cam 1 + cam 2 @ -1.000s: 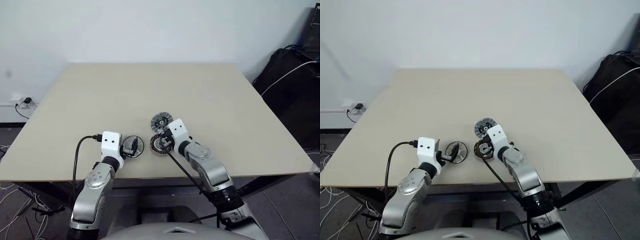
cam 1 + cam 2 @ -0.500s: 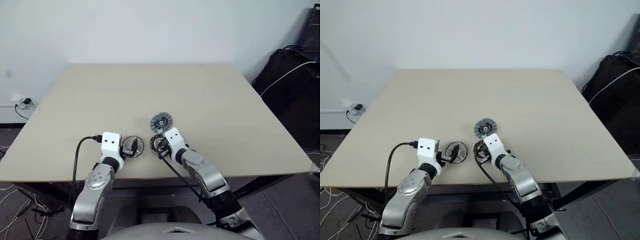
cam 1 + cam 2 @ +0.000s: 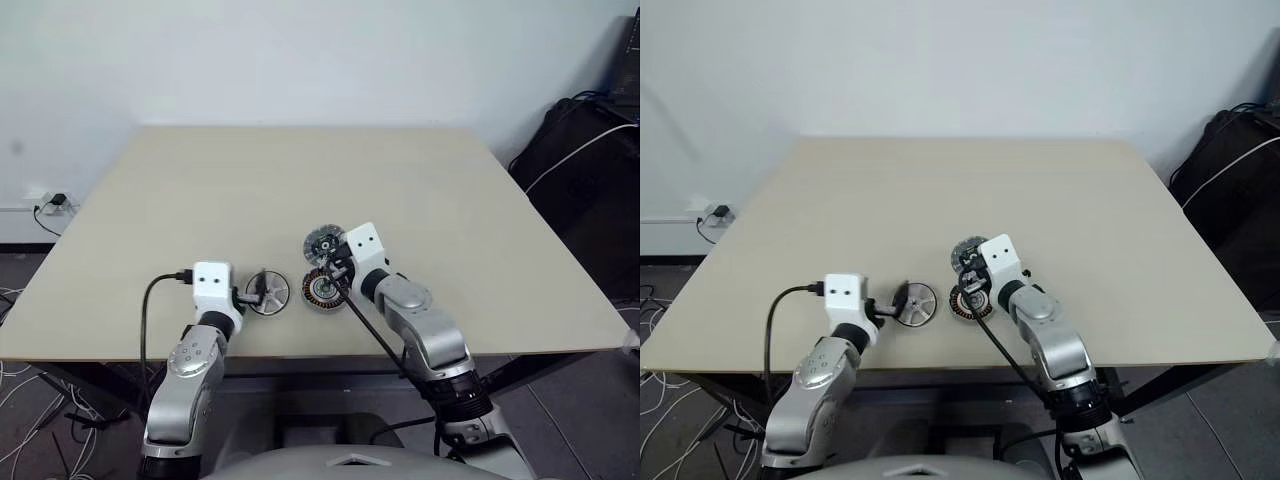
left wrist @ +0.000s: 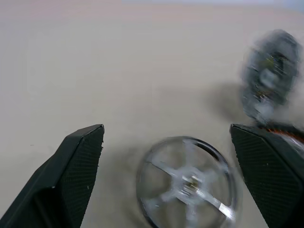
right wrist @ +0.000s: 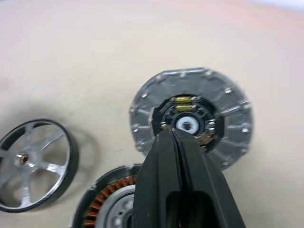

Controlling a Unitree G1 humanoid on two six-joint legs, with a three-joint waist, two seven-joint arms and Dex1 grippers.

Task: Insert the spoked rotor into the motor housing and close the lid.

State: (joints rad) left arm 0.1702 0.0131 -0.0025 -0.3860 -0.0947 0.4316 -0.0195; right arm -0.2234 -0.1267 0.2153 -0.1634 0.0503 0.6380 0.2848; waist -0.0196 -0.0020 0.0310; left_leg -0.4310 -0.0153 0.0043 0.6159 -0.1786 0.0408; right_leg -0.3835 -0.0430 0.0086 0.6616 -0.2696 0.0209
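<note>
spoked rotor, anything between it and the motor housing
Only bare table. No loose part lies there; the lid sits behind the housing, on its far side.

Lying flat, close together: copper-wound motor housing (image 3: 322, 290), silver six-armed wheel-like spoked rotor at its 9 o'clock, grey ribbed lid at 12.

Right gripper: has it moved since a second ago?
Yes. The right gripper, shut, has risen a little.
</note>
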